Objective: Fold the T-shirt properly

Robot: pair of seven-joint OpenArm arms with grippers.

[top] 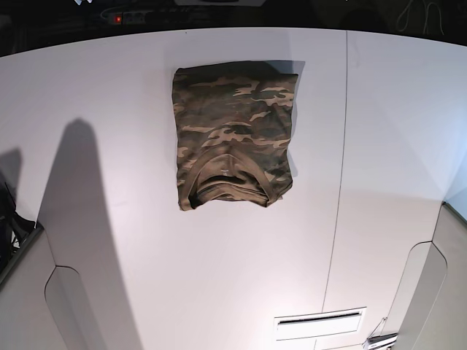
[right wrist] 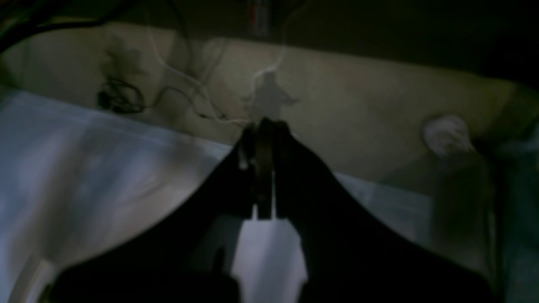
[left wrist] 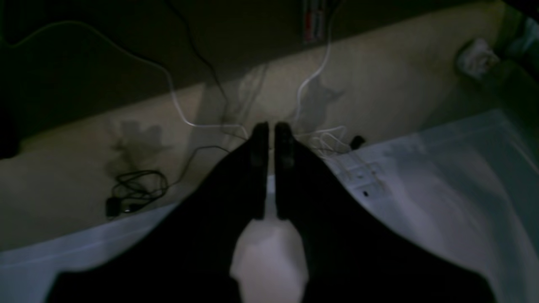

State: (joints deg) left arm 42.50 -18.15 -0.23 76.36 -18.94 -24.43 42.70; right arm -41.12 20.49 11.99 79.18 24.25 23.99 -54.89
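Observation:
The T-shirt [top: 233,135] lies folded into a compact rectangle on the white table [top: 109,87], its camouflage print up and the dark collar toward the near edge. Neither arm reaches it in the base view. In the left wrist view my left gripper [left wrist: 272,126] is shut, a thin slit between its dark fingers [left wrist: 259,160] and nothing in them. It hangs over the table's edge with the floor beyond. My right gripper [right wrist: 264,123] is shut too and empty, also above a table edge. No shirt shows in either wrist view.
Loose cables [left wrist: 134,191] and white cords [left wrist: 320,139] lie on the beige floor beyond the table edge. A pale crumpled object [right wrist: 446,134] sits on the floor at the right. A seam [top: 341,168] runs down the table right of the shirt.

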